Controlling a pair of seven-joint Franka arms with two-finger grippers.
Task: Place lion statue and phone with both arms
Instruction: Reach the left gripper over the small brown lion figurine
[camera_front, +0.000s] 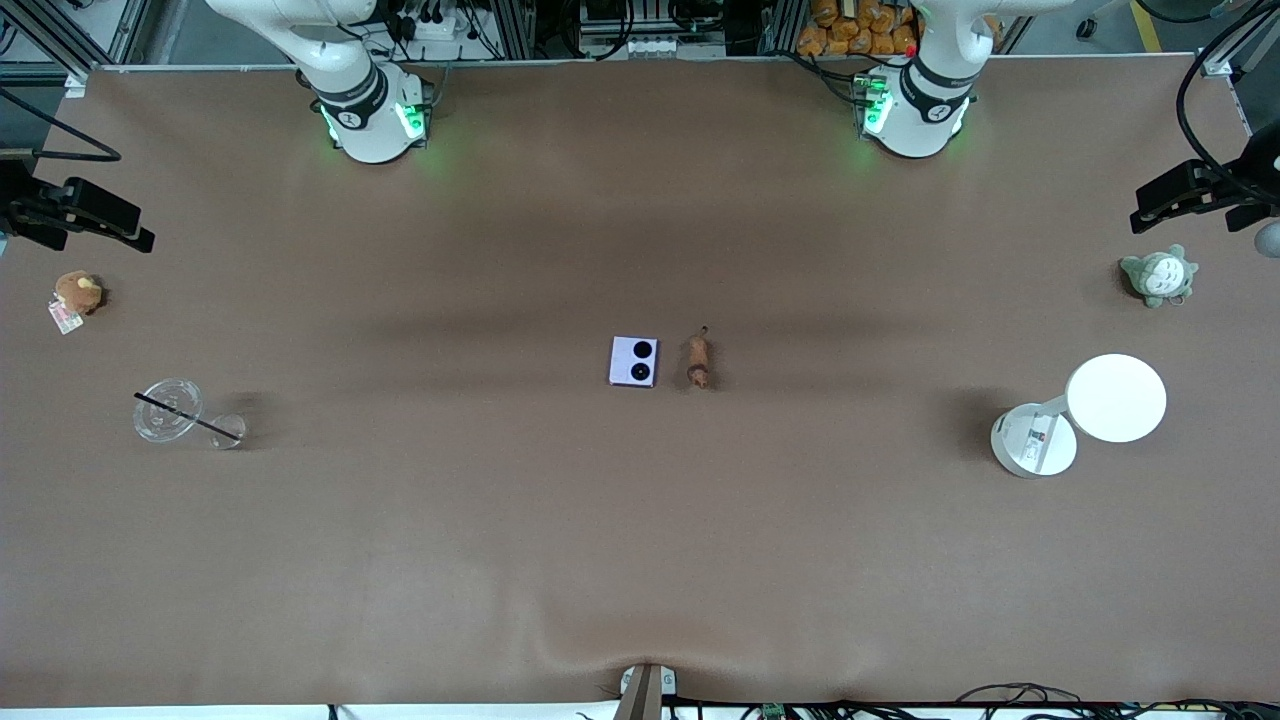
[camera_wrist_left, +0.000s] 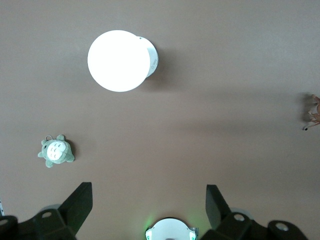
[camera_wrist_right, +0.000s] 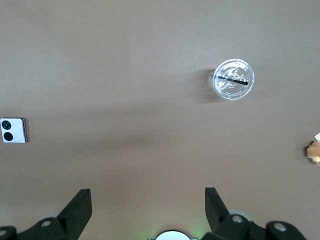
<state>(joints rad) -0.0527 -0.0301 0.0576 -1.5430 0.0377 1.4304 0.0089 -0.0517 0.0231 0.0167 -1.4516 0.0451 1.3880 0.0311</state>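
Lion statue (camera_front: 699, 361) lying beside phone (camera_front: 634, 361), well apart from the waiting left end effector (camera_wrist_left: 149, 200) and right end effector (camera_wrist_right: 148, 200), both gaping empty: statue probably light, rigid, graspable mid-body; phone thin, likely slippery, by edges.

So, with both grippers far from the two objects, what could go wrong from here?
The phone and the lion statue lie side by side mid-table with a small gap, so the open left gripper and open right gripper may crowd each other reaching in. The statue is tiny and could roll or slip. The phone lies flat, hard to pinch.
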